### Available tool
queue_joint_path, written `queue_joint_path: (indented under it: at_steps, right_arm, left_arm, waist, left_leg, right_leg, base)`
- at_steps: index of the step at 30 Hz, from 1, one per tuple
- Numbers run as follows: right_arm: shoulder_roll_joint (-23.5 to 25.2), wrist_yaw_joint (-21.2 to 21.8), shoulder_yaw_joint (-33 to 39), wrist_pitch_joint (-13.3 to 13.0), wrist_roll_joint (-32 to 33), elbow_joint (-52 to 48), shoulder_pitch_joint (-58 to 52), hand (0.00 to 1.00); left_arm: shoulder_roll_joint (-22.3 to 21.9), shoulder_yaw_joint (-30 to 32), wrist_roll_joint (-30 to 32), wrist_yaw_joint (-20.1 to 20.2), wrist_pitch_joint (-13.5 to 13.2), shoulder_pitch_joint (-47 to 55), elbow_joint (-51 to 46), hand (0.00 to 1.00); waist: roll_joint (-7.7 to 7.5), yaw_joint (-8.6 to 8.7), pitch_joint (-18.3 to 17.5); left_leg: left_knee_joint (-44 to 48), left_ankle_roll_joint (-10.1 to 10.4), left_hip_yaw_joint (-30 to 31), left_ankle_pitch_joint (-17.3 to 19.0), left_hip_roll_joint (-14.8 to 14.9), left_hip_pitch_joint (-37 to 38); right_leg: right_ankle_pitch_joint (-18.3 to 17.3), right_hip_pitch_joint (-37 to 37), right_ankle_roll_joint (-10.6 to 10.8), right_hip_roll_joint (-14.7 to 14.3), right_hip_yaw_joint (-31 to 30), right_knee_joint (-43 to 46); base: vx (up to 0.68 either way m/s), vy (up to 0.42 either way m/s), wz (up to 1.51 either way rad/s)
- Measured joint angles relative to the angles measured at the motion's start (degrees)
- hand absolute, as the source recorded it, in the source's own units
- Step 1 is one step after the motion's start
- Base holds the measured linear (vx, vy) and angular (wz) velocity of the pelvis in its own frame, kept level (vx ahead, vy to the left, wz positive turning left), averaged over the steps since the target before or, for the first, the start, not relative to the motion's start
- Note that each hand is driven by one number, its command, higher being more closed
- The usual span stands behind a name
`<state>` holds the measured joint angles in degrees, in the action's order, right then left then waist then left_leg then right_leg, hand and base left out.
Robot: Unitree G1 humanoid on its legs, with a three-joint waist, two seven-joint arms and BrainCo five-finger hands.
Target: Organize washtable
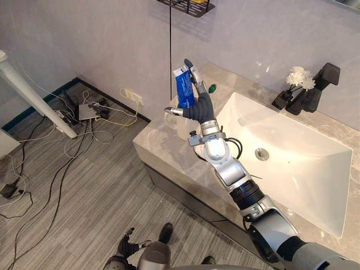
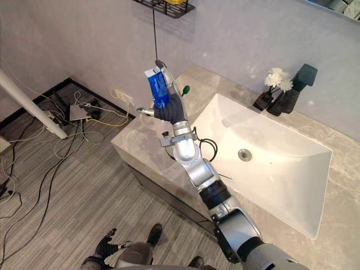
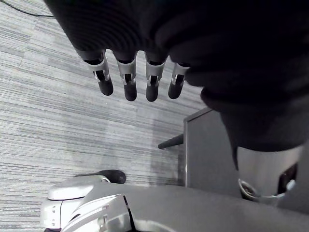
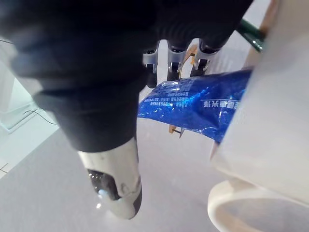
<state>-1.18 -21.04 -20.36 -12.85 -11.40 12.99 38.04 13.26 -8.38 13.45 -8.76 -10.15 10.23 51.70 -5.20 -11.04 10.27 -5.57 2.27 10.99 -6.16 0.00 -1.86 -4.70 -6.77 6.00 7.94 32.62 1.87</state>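
Note:
A blue toothpaste tube (image 1: 184,90) stands upright in a white cup (image 1: 181,125) at the left end of the marble washtable (image 1: 163,152). My right hand (image 1: 199,107) is raised right behind the tube, its fingers (image 4: 175,67) straight along the tube's back and its thumb held out to the side, apart from the tube. In the right wrist view the blue tube (image 4: 203,104) runs into the white cup (image 4: 260,145). A green toothbrush handle (image 1: 212,88) pokes out beside the hand. My left hand (image 3: 128,82) hangs low over the floor, fingers straight and holding nothing.
A white sink basin (image 1: 281,152) lies to the right of the cup. A black faucet (image 1: 323,79) and a dark vase of white flowers (image 1: 298,79) stand at the back. A wire shelf (image 1: 185,5) hangs on the wall above. Cables (image 1: 84,112) cover the floor.

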Motion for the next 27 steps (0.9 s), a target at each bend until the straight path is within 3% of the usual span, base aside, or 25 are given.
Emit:
queue_joint_path:
  at_steps: [12, 15, 20, 23, 27]
  right_arm:
    - [-3.3, 3.4, -0.9, -0.9, 1.6, -10.8, -1.4, 0.0]
    - [-5.7, 5.0, -1.0, -1.4, 3.0, -16.8, -3.2, 0.0]
    - [-12.6, 6.6, 1.0, -4.6, 5.4, -30.2, -7.2, 0.0]
    - [-16.7, 7.3, 9.2, -6.4, 6.6, -38.2, -11.4, 0.0]
    - [-19.3, 6.9, 24.0, -9.1, 7.5, -45.5, -16.2, 0.0]
  left_arm:
    - [0.2, 0.0, 0.0, 0.1, 0.3, 0.1, 1.4, 0.0]
    - [0.3, 0.0, -0.1, 0.6, 0.3, 0.0, 2.1, 0.0]
    - [0.7, 0.0, -0.1, 1.1, 0.5, 0.1, 3.7, 0.0]
    - [0.7, 0.2, -0.1, 1.3, 0.6, 0.1, 3.9, 0.0]
    - [0.1, 1.9, -0.2, 1.6, 0.8, 1.6, 4.0, 0.0]
  waist:
    - [-0.31, 1.25, -1.1]
    - [-0.61, 1.92, -1.8]
    - [-0.99, 4.23, -2.5]
    - [-1.07, 4.86, -2.7]
    - [-0.69, 7.47, -3.7]
  left_leg:
    - [-0.3, -0.2, -1.4, 0.3, 0.3, 1.1]
    - [-0.3, -0.3, -1.8, 0.4, 0.3, 1.3]
    - [-0.3, -0.3, -3.5, 0.5, 0.5, 2.1]
    - [-0.3, -0.3, -4.6, 0.6, 0.8, 2.9]
    - [-0.3, -0.3, -5.6, 0.6, 0.8, 3.7]
  right_leg:
    - [0.0, -0.8, 0.0, 0.0, -1.5, 0.0]
    - [0.0, -0.8, 0.0, 0.1, -1.9, 0.0]
    - [0.3, -0.9, -0.2, 0.0, -3.4, 0.0]
    - [0.5, -0.9, -0.3, -0.1, -4.5, 0.0]
    - [0.9, -0.8, -0.1, 0.1, -5.4, 0.1]
  base:
    - [-0.03, -0.005, -0.06]
    - [0.01, 0.0, -0.07]
    - [-0.02, -0.003, -0.15]
    - [-0.04, -0.012, -0.18]
    - [-0.01, 0.002, -0.13]
